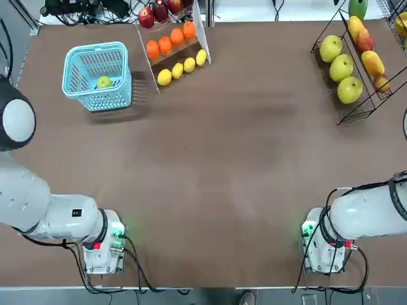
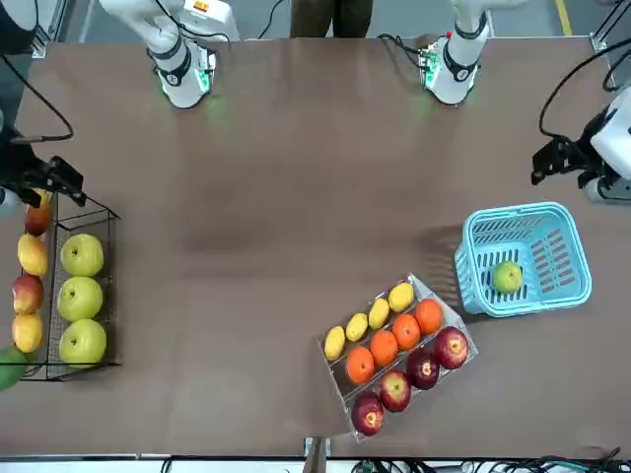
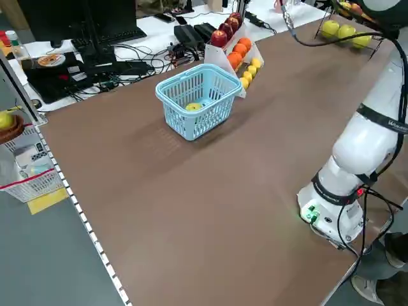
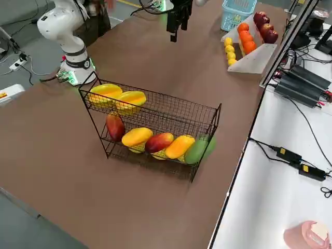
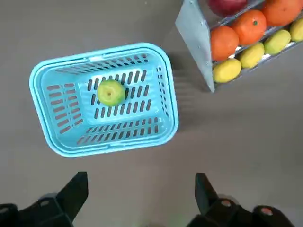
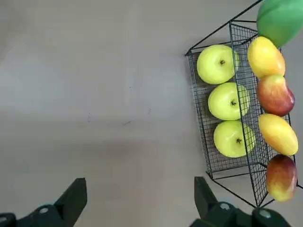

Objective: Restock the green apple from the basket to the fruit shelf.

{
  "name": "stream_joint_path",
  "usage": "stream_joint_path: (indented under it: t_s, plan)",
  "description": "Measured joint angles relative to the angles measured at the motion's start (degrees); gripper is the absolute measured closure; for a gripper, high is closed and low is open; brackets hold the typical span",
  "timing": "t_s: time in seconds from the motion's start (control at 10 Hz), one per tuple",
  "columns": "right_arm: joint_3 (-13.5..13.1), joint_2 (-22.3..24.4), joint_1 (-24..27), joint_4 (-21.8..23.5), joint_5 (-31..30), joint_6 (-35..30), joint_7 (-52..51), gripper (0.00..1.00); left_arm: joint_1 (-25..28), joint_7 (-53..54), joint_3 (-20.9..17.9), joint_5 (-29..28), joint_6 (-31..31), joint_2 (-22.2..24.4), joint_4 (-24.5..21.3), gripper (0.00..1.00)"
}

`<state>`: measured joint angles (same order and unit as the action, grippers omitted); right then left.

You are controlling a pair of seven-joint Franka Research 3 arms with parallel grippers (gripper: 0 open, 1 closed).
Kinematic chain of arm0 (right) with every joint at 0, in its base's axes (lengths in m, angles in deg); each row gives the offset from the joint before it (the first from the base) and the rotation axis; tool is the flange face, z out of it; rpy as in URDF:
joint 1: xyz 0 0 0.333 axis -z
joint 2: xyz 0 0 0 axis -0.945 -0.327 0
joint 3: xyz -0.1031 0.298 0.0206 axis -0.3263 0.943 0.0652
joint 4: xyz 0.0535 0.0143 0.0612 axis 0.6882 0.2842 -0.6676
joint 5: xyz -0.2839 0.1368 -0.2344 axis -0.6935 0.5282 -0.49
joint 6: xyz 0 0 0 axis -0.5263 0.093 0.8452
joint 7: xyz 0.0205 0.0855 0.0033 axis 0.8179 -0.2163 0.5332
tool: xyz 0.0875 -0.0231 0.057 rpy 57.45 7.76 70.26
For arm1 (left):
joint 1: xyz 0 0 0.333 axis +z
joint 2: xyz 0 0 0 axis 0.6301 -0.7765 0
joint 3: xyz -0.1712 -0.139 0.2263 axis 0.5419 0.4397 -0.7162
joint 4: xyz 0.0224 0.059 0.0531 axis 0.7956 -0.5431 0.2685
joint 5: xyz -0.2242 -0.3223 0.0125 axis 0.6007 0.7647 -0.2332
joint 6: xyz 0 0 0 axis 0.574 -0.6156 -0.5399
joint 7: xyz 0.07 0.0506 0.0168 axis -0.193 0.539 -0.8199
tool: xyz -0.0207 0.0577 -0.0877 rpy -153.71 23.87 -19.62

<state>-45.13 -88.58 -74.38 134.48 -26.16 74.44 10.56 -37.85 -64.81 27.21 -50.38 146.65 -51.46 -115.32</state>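
Right now the green apple sits inside the basket, close to one of its long walls and touching nothing but the basket. The left gripper hangs raised over the surface, on the robot's side of the basket, fingers pointing down and spread well apart with bare surface showing between them. Its arm climbs from a base on the robot's side of the basket, bending outward to the left.

The right gripper is up in the air too, well to the right of the basket and near the fruit shelf; its fingers are also spread apart, with nothing between them.

That shelf stands far to the basket's right, with three larger yellow-green fruits in one tier and yellow and reddish fruit plus a green one in another. Just right of the basket, a white tiered stand carries lemons, oranges and dark red fruit.
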Motion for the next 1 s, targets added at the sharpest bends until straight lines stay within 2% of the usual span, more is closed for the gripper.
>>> stream_joint_path:
  t_s: [0.5, 0.8, 1.0]
  plan:
    - [0.0, 0.0, 0.0, 0.0, 0.9, -0.1, 0.0, 0.00, 7.4, 0.3, -0.2, 2.0, 6.9, -9.2, -1.0, 0.01]
    - [-0.1, 0.0, 0.1, 0.0, 1.0, -0.5, 0.0, 0.00, 8.5, 0.4, -0.3, 1.1, 13.5, -10.5, -7.1, 0.04]
    - [-0.2, 0.0, 0.1, 0.0, 1.1, -0.7, 0.0, 0.00, 10.3, 0.6, -0.3, 0.6, 20.1, -10.4, -11.8, 0.05]
